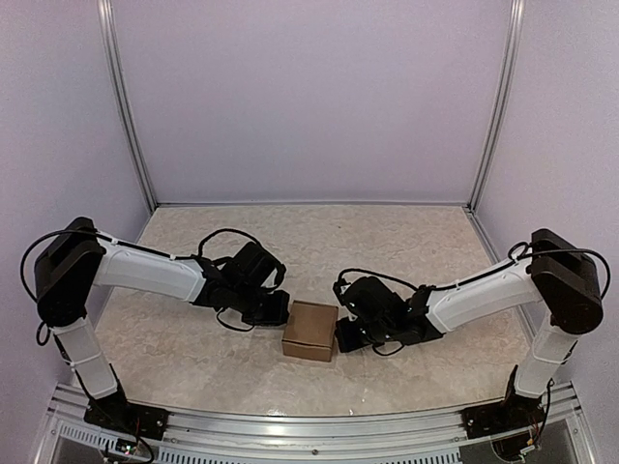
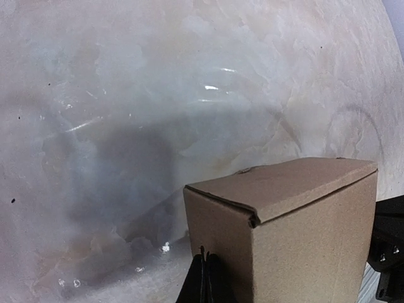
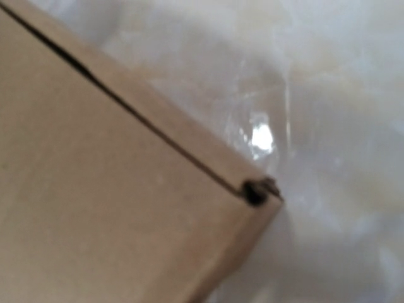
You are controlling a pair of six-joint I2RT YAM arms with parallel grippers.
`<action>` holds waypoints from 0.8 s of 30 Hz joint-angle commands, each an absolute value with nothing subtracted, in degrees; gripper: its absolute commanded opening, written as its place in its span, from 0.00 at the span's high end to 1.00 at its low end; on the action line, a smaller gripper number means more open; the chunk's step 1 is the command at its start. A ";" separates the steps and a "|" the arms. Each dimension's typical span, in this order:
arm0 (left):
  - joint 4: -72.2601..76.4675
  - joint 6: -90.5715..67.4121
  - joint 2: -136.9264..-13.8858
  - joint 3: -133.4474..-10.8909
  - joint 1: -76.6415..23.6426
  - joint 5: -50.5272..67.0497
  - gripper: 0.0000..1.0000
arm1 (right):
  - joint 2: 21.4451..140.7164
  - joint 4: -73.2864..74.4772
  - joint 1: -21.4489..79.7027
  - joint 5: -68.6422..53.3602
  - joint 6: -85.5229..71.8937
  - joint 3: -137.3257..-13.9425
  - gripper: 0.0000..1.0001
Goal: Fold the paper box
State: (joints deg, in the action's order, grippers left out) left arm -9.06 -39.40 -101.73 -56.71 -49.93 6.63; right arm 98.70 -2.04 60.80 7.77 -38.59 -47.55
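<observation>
Paper box (image 1: 310, 331), folded into a closed brown cube, sits at lower centre of the overhead frame on the marbled table (image 1: 193, 358). Flanking it, the left gripper (image 1: 282, 311) and right gripper (image 1: 342, 334) are both pinched shut, holding nothing.

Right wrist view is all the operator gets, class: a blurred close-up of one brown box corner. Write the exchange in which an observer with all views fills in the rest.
Operator: Is the box folded up?
Observer: From above, the paper box stands as a closed, squarish box on the table.
Operator: Where is the other arm?
Observer: Opposite yours: the left gripper sits at the box's left side, the right gripper at its right.
</observation>
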 commanded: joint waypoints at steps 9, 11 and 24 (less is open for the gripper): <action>-11.30 -36.56 -101.21 -58.82 -46.78 6.14 1.00 | 103.52 -4.72 56.37 6.78 -35.43 -54.50 1.00; -12.80 -35.92 -100.72 -59.29 -46.55 4.39 0.99 | 103.25 -4.17 56.07 6.85 -35.21 -54.52 1.00; -22.86 -32.55 -92.75 -59.75 -45.58 -6.79 0.51 | 92.80 4.75 54.41 16.93 -30.15 -50.34 0.59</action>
